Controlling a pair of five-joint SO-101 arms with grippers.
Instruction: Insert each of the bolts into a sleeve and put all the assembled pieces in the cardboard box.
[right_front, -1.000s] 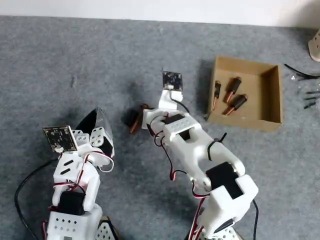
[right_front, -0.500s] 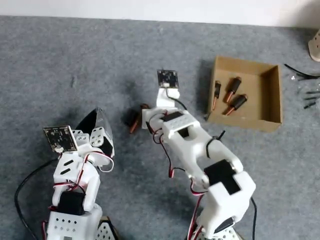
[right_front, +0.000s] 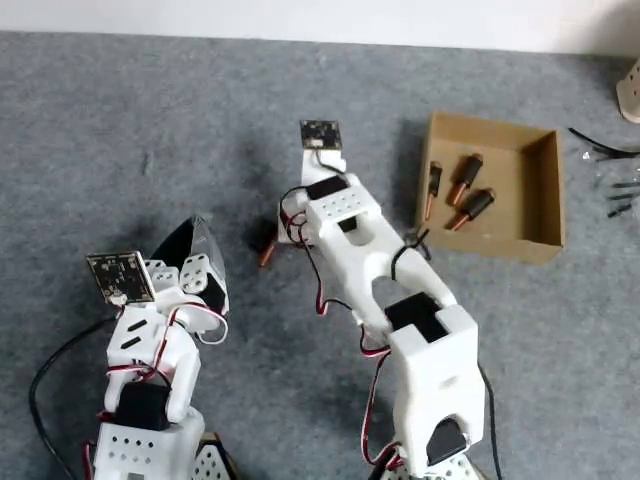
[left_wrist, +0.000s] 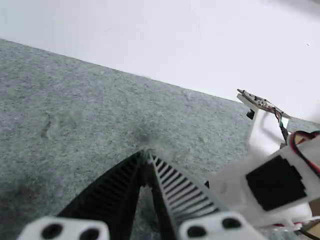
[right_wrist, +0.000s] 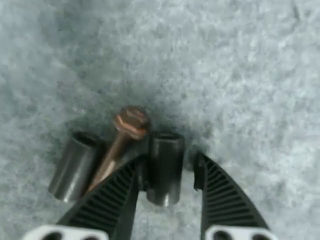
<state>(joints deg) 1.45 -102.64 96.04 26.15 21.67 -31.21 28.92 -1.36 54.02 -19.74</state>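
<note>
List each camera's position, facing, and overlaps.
High view: fixed overhead, looks down on the carpet, cardboard box, left arm and right arm.
Left wrist view: on left arm, looks low across carpet toward a white wall; own left gripper shut.
Right wrist view: on right arm, looks down at a bolt, a sleeve between its open right gripper, and a second sleeve.
Shared: right arm in high and left wrist views; bolt in high and right wrist views.
</note>
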